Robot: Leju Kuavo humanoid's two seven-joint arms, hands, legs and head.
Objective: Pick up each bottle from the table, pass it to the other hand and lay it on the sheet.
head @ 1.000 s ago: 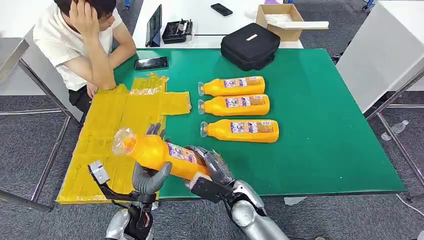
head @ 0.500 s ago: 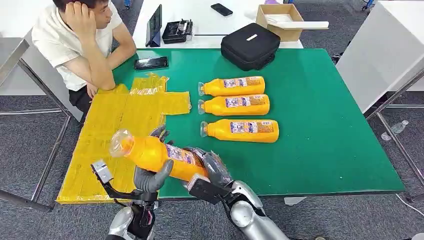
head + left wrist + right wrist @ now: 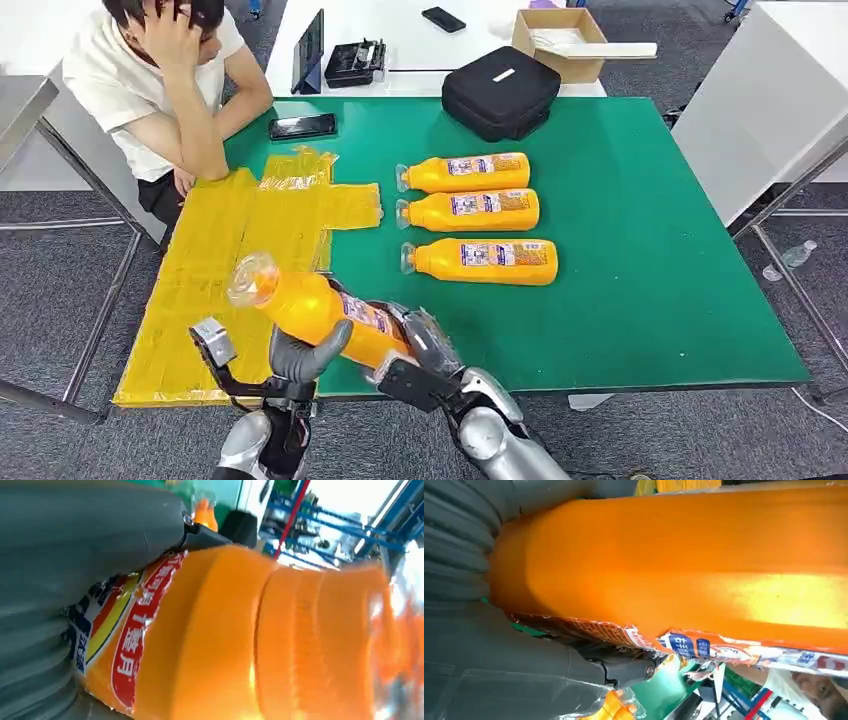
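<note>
Bottle [image 3: 315,310]: tilted, cap end up toward the yellow sheet [image 3: 230,270].
Left hand [image 3: 300,350]: gripping its middle.
Right hand [image 3: 425,340]: gripping its base.

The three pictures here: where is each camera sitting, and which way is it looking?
Head view: high on the robot, looking down at the green table; both silver arms rise from below.
Left wrist view: behind the left hand, looking along the held bottle.
Right wrist view: behind the right hand, close against the bottle's side.
Shared: all three show that one orange bottle, gripped by both hands.
</note>
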